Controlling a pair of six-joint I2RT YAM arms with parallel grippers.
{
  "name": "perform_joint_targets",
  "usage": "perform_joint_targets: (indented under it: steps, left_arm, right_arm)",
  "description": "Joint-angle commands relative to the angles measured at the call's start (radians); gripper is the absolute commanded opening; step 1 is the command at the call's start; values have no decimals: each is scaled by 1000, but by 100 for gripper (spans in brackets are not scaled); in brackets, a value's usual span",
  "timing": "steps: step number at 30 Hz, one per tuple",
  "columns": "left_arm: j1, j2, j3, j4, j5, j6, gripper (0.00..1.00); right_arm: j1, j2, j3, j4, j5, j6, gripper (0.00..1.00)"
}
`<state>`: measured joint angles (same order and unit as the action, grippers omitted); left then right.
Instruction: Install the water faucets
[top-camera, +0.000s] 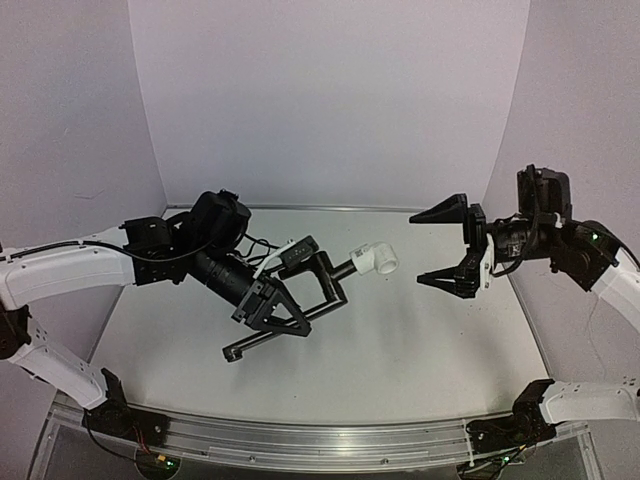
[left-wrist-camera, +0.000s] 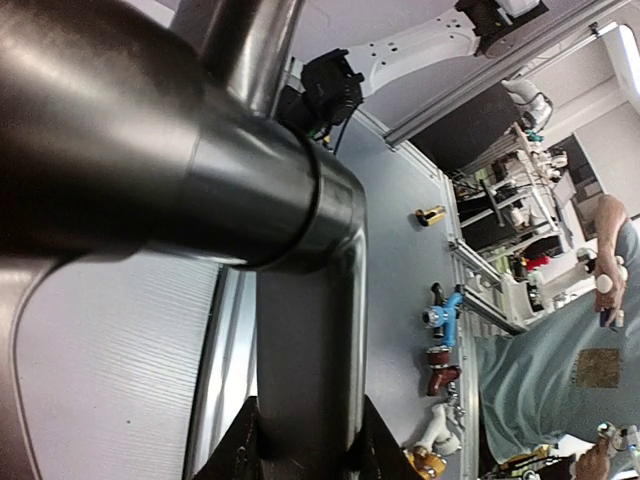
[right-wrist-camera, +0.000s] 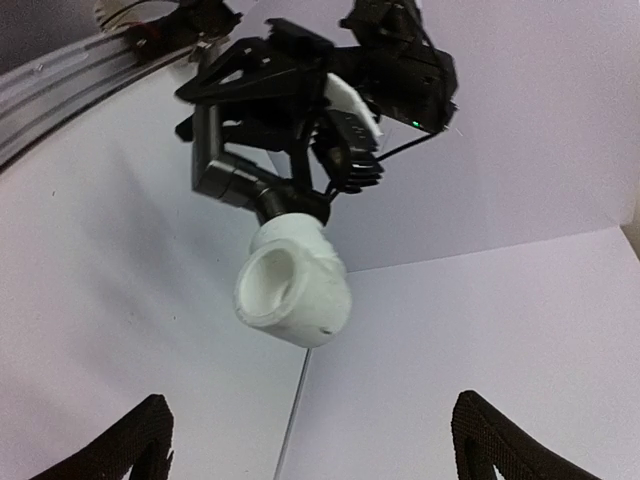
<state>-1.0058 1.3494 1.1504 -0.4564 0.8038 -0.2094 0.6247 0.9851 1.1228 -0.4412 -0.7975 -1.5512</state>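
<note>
A slim black bent pipe (top-camera: 248, 345) is held above the table by my left gripper (top-camera: 275, 305), which is shut on it. In the left wrist view the pipe (left-wrist-camera: 300, 330) fills the left and middle of the frame, running between the two fingertips (left-wrist-camera: 235, 455). A white elbow fitting (top-camera: 376, 258) sits on the pipe's far end, pointing right. My right gripper (top-camera: 418, 248) stands open just right of the fitting and apart from it. In the right wrist view the fitting (right-wrist-camera: 295, 285) hangs ahead with its open mouth facing the camera, above the wide-spread right gripper (right-wrist-camera: 310, 450).
An aluminium rail (top-camera: 300, 440) runs along the table's near edge, and white backdrop walls close the back and sides. Off the table, the left wrist view shows a blue valve (left-wrist-camera: 445, 312), a red fitting (left-wrist-camera: 440, 372) and a person (left-wrist-camera: 560, 370).
</note>
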Motion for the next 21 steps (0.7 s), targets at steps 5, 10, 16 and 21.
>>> perform_joint_targets:
  steps: [5,10,16,21]
  left_arm:
    - [6,53,113,42,226,-22,0]
    - [6,85,139,20,239,-3,0]
    - [5,105,165,-1,243,12,0]
    - [3,127,187,-34,232,37,0]
  right_arm:
    - [13,28,26,-80,-68,-394,90]
    - [44,49,26,-168,-68,-485,83]
    - [81,80,39,-190,-64,-479,71]
    - [98,105,59,-186,-59,-431,70]
